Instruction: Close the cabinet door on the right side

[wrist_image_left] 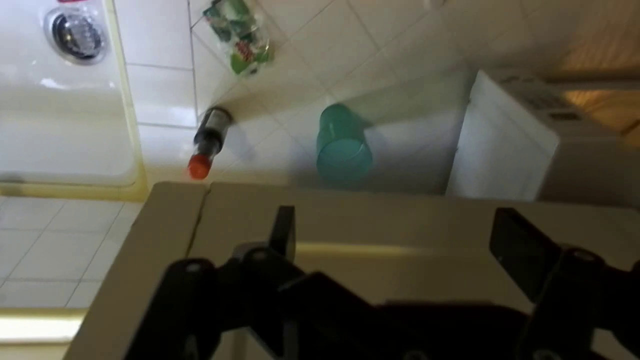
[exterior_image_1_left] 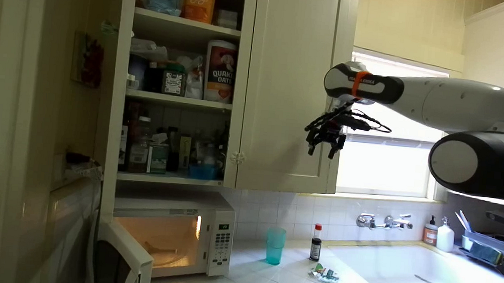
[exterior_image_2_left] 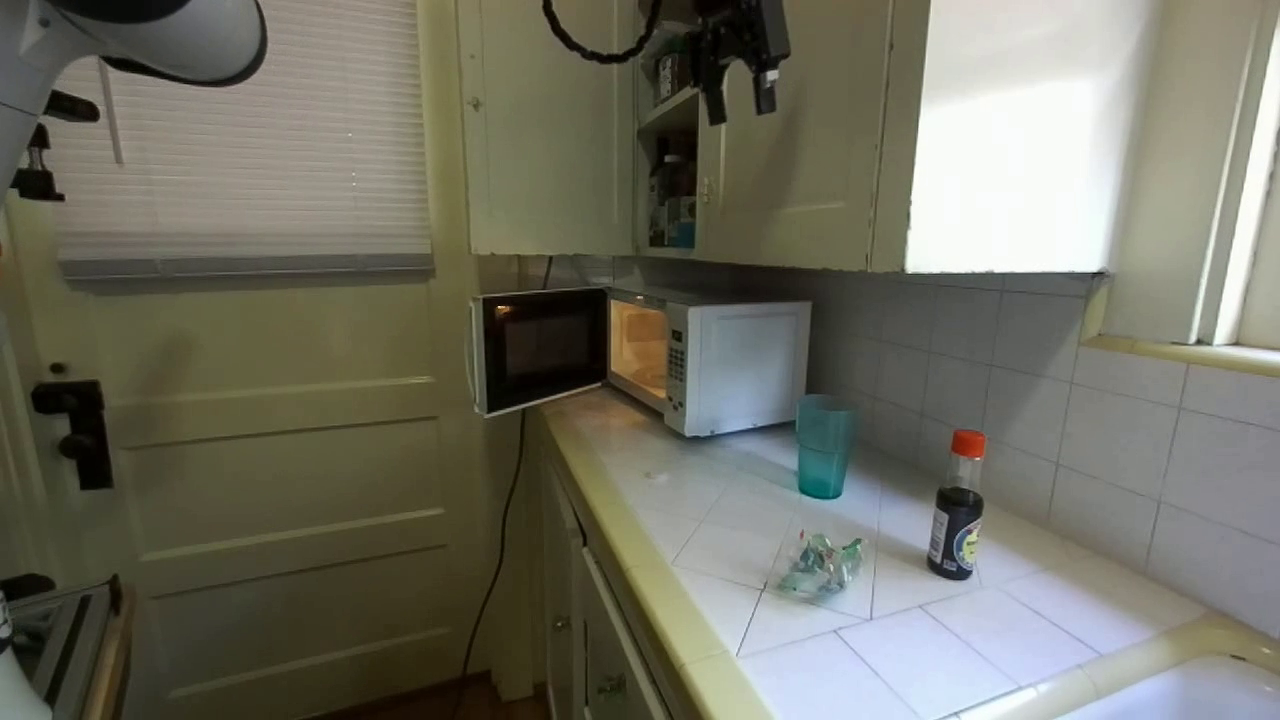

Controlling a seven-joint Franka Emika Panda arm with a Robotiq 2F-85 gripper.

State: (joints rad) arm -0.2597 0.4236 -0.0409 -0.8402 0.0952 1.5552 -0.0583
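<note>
The gripper [exterior_image_1_left: 321,152] has its two black fingers [wrist_image_left: 517,252] spread well apart, with plain air between them, tips pointing down. It sits up in front of the cabinet door [exterior_image_1_left: 288,86] on the right, high above the white-tiled surface [exterior_image_2_left: 960,645]; I can't judge quite how near it is to the door's face. That door lies flush with its frame [exterior_image_2_left: 899,160], closed, with a small latch [exterior_image_1_left: 237,158] low on its left edge. The left-hand door [exterior_image_2_left: 545,140] stands swung out, so the stocked shelves [exterior_image_1_left: 179,99] are in plain sight. As for the arm [exterior_image_1_left: 457,103], it reaches in from the right, the forearm nearly level across the bright window [exterior_image_1_left: 389,168], then bends down at the wrist, by an orange band [exterior_image_1_left: 359,83], to the gripper; a black cable [exterior_image_2_left: 600,57] loops out beside it. Down on the surface a teal cup [exterior_image_2_left: 825,445] stands between the open microwave [exterior_image_2_left: 745,370] and an upright, red-capped bottle [exterior_image_2_left: 955,525] farther right. A crumpled wrapper [exterior_image_2_left: 822,567] lies near the bottle, and the sink [exterior_image_1_left: 403,279] is over to the right of them all.
</note>
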